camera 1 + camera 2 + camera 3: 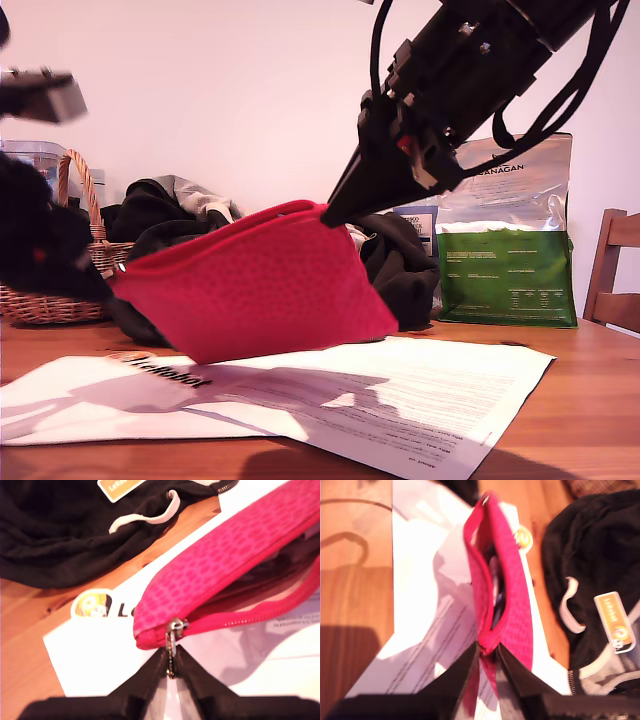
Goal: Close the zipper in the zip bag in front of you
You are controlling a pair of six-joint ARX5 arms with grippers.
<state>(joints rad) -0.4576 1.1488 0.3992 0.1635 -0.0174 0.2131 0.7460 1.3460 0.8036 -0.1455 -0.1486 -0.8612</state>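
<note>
red zip bag (255, 285) held up off the printed paper sheets (400, 395) on the wooden table (590, 400), zipper (260, 612) gaping open, first gripper (171, 669) pinching the silver pull tab (172, 635) at one end, second gripper (487, 655) pinching the opposite end, bare table toward the exterior view's right

- One zip bag (255, 280), red-pink, with one zipper (260, 612) and one silver pull tab (171, 642).
- Two grippers: my first gripper (171, 667) and my second gripper (487, 662).
- Two large overlapping printed paper sheets (400, 395) lying on the wooden table (590, 400).
- One wicker basket (60, 290) near the table's far edge, at the exterior view's left.
- One green-and-silver bag (510, 250) standing at the exterior view's right.
- One wooden chair (615, 270), only partly in view.
- One pile of black clothing (400, 265) behind the pouch; how many garments I cannot tell.
</note>
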